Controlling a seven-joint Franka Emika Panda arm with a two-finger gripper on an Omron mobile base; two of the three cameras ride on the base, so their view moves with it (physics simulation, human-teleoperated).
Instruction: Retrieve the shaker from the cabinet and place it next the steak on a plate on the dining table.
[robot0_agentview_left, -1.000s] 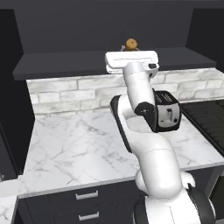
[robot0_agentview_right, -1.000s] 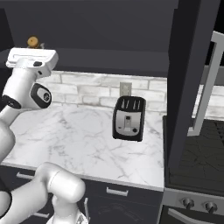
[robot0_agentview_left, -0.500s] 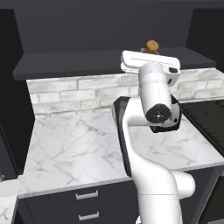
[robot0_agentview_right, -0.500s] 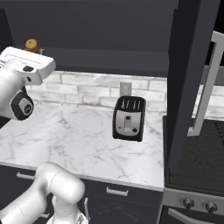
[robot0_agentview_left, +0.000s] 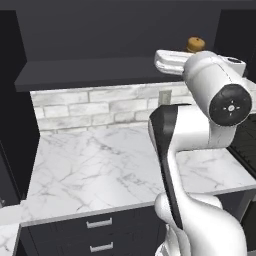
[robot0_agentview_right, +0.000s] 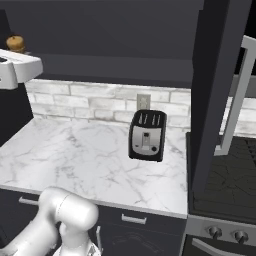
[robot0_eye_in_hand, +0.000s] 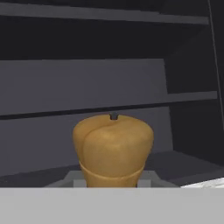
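The tan wooden shaker (robot0_eye_in_hand: 113, 148) stands upright close in front of the hand camera, between the fingers of my gripper (robot0_eye_in_hand: 112, 180), which is shut on it. In the left base view the shaker's rounded top (robot0_agentview_left: 196, 44) pokes above the white hand, level with the dark cabinet shelf (robot0_agentview_left: 85, 70). From the right base view the shaker (robot0_agentview_right: 16, 43) shows at the far left, above the hand. The cabinet's dark shelves (robot0_eye_in_hand: 109, 83) lie behind the shaker. The steak, the plate and the dining table are out of view.
A marble counter (robot0_agentview_left: 100, 165) with silver-handled drawers (robot0_agentview_left: 99, 223) runs below the cabinet. A black toaster (robot0_agentview_right: 146, 135) stands on it near the backsplash. A dark tall panel (robot0_agentview_right: 215, 75) and a stove (robot0_agentview_right: 225, 185) are to the right.
The arm has swung, carrying the shaker rightward in the left base view and leftward in the right base view, back from the cabinet. The grip has not changed.
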